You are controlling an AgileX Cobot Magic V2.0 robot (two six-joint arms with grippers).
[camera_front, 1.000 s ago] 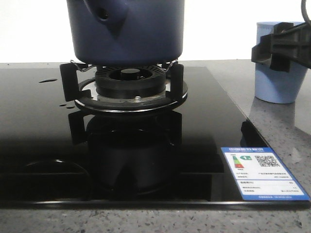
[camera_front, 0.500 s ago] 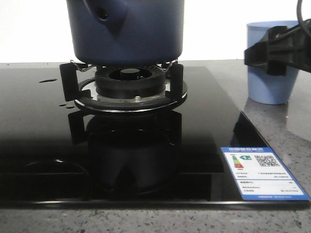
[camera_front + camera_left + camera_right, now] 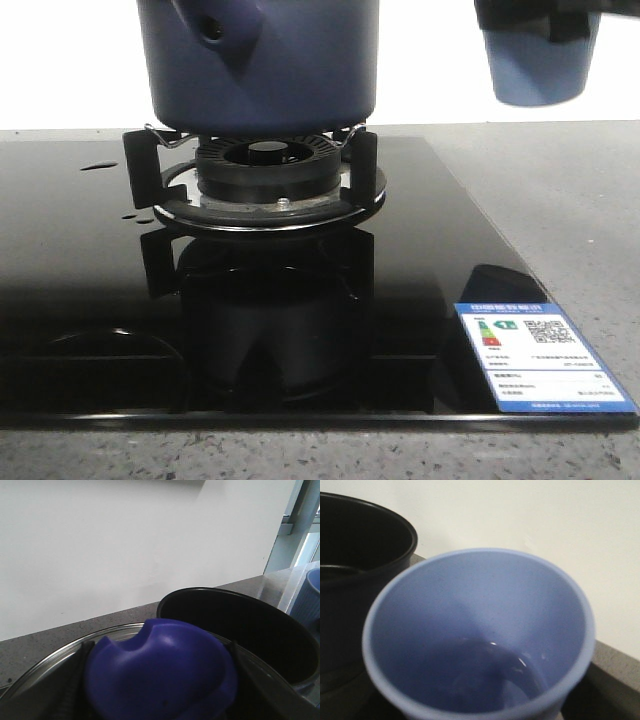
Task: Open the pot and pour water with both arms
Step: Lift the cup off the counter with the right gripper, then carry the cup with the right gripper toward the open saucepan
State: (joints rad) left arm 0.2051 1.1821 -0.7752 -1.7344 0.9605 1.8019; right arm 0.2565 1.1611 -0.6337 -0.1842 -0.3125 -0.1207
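Observation:
The dark navy pot [image 3: 260, 70] sits on the gas burner [image 3: 265, 160], and its open black inside [image 3: 240, 625] shows in the left wrist view. My left gripper [image 3: 160, 690] is shut on the blue knob [image 3: 160, 670] of the glass lid [image 3: 60, 647], held off the pot and beside it. The left gripper is out of the front view. My right gripper [image 3: 540, 18] is shut on the pale blue cup [image 3: 540, 70], which hangs in the air to the right of the pot. Water [image 3: 485, 675] lies in the cup's bottom, and the pot's rim [image 3: 395, 520] is close beside the cup.
The black glass stove top [image 3: 80, 260] carries the burner's pan supports and an energy label [image 3: 540, 350] at its front right corner. Grey speckled counter [image 3: 580, 200] runs along the right. A white wall stands behind.
My right gripper has lifted the cup off the counter, up and a little left toward the pot. The pot has not moved.

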